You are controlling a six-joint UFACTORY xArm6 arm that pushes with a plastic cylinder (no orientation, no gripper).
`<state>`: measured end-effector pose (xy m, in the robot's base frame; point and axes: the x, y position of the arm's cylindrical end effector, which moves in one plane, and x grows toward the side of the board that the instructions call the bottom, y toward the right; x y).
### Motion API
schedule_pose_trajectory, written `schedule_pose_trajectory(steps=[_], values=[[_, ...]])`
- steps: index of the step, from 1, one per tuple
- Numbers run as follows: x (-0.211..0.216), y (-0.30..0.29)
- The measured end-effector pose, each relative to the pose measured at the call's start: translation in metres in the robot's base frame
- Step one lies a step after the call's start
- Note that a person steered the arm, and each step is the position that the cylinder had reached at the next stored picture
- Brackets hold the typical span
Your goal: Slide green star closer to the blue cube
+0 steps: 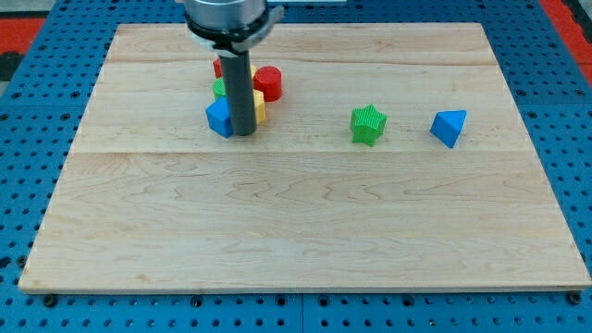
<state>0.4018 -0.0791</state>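
Observation:
The green star [367, 124] lies on the wooden board [305, 231] right of centre. The blue cube [219, 117] sits at the upper left, at the bottom left of a tight cluster. My tip [243, 132] stands at the cube's right side, touching or nearly touching it. The rod hides part of the cluster. The star is well to the right of the tip and the cube, about at the same height in the view.
The cluster also holds a red cylinder [268, 82], a yellow block [259, 106], a green block [220, 89] and a red block [218, 67], partly hidden. A blue triangular block [449, 126] lies right of the star. Blue pegboard surrounds the board.

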Motion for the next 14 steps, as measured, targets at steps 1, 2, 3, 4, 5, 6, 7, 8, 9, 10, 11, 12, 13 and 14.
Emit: schedule_pose_trajectory(steps=[1,2,3,4,5,6,7,8,9,10,11,12,13,14], values=[[0.022,-0.003],[0.067,0.089],[0.086,0.203],[0.034,0.228],[0.007,0.196],[-0.003,0.192],[-0.017,0.176],[0.004,0.093],[0.007,-0.002],[0.023,-0.056],[0.076,-0.042],[0.074,-0.087],[0.016,-0.099],[-0.015,-0.104]])
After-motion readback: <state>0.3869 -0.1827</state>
